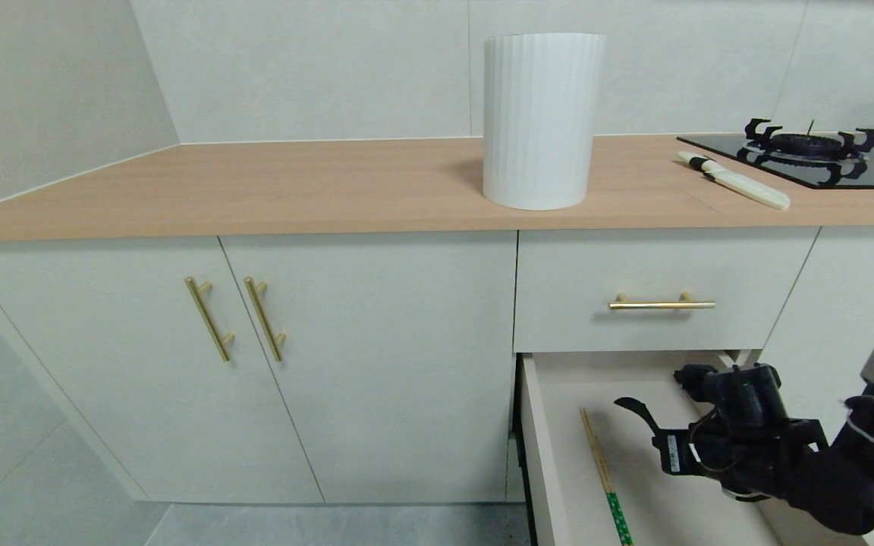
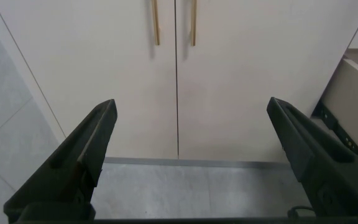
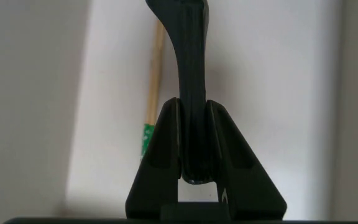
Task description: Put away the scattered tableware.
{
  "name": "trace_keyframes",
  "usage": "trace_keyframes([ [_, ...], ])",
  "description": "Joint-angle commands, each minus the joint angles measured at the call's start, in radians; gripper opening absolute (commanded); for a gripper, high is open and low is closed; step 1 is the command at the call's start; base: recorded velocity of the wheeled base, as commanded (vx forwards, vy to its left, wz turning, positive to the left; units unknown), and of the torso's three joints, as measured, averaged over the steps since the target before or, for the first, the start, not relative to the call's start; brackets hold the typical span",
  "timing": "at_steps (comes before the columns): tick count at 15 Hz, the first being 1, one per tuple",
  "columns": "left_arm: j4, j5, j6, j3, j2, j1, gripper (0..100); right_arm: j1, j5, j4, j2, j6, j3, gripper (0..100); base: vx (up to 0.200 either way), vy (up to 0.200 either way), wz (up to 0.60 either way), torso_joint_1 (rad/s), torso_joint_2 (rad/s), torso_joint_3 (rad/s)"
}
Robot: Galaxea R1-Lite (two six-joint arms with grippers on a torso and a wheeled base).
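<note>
right wrist view: right claw (image 3: 193, 112) is clenched on a black utensil (image 3: 190, 50), held over the open drawer (image 1: 539, 440). chopsticks (image 1: 600, 462) are seen on the drawer floor just to its left, long axis front to back, roughly parallel to the utensil. left claw (image 2: 191, 109) is released, low before the cupboard doors (image 2: 241, 74), well apart. farther back a white knife (image 1: 737, 182) lies on the desk (image 1: 293, 182), nearer the right arm, so it is judged the next pickup.

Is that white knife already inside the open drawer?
No, the knife lies on the countertop beside the stove, while the open drawer below holds a pair of chopsticks.
</note>
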Motion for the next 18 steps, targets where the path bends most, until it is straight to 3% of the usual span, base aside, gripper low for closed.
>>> trace_keyframes([
  [1, 0.0, 0.0, -0.001, 0.0, 0.002, 0.0, 100, 0.025, -0.055, -0.088, 0.149, 0.006, -0.004, 0, 0.0, 0.0, 0.0, 0.0, 0.0, 0.0],
  [4, 0.0, 0.0, -0.001, 0.0, 0.002, 0.0, 100, 0.025, -0.074, -0.154, 0.224, 0.005, -0.011, 0, 0.0, 0.0, 0.0, 0.0, 0.0, 0.0],
  [10, 0.0, 0.0, 0.001, 0.0, 0.002, 0.0, 100, 0.025, -0.138, -0.153, 0.335, 0.002, -0.074, 0, 0.0, 0.0, 0.0, 0.0, 0.0, 0.0],
  [18, 0.0, 0.0, -0.001, 0.0, 0.002, 0.0, 100, 0.025, -0.14, -0.154, 0.336, 0.003, -0.077, 0, 0.0, 0.0, 0.0, 0.0, 0.0, 0.0],
])
